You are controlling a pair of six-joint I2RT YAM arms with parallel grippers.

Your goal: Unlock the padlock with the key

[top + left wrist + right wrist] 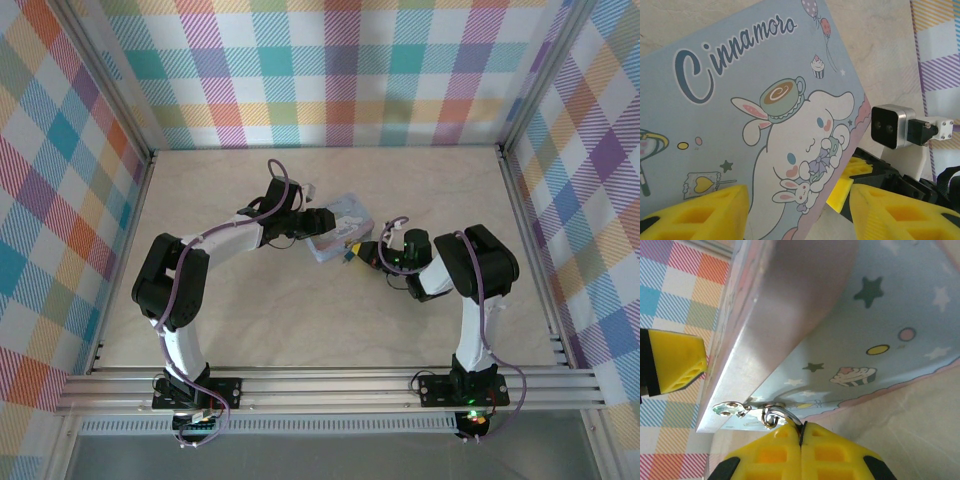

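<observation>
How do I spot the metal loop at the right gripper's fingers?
In the right wrist view, find the pale blue tin and follow its silvery edge down to the flat hasp. The loop is the thin curled wire beside it, disappearing between the shut yellow fingers.

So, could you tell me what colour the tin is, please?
The tin is pale blue; left wrist view.

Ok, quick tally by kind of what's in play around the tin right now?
Grippers: 2 (left gripper, right gripper)
Tin: 1
Metal loop at the tin's clasp: 1
Total: 4
</observation>
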